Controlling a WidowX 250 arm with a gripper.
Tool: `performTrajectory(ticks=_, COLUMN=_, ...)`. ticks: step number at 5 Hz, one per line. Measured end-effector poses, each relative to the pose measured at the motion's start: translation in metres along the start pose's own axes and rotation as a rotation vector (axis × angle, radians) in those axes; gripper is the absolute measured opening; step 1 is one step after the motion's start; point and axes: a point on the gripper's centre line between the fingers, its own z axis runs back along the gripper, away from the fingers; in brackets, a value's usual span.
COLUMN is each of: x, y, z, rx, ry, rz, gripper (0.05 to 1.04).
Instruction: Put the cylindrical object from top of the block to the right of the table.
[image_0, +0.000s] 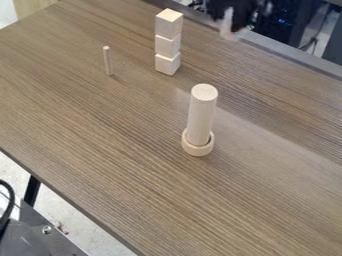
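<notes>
Gripper (234, 11) at the far edge of the worktop (100, 130), blurred pale cylindrical object (228, 21) at its lower part.
How far it is open, and whether it holds this object, I cannot tell; left of it stand three stacked wooden blocks (167, 46), and nearer the camera a wooden cylinder (202, 115).

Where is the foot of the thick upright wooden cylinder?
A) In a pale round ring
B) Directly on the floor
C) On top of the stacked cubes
A: the lower end of the thick cylinder sits in the pale ring, whose rim shows around it.
</notes>
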Motion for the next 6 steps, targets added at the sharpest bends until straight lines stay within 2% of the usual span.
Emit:
performTrajectory(ticks=1, x=-0.005, y=-0.016, z=-0.014, rx=-0.009, ry=0.017, rz=-0.030, gripper=0.481)
performTrajectory(ticks=2, x=-0.013, y=-0.030, z=-0.040, rx=-0.041, ry=0.031, rz=-0.047, gripper=0.481)
performTrajectory(ticks=3, x=-0.019, y=-0.038, z=-0.056, rx=-0.081, ry=0.010, rz=-0.045, gripper=0.481)
performTrajectory(ticks=4, x=-0.026, y=-0.047, z=-0.076, rx=-0.161, ry=-0.025, rz=-0.046, gripper=0.481)
performTrajectory(ticks=5, x=-0.029, y=-0.044, z=-0.084, rx=-0.169, ry=-0.032, rz=-0.031, gripper=0.529)
performTrajectory(ticks=6, x=-0.031, y=-0.045, z=-0.084, rx=-0.179, ry=-0.023, rz=-0.024, gripper=0.843)
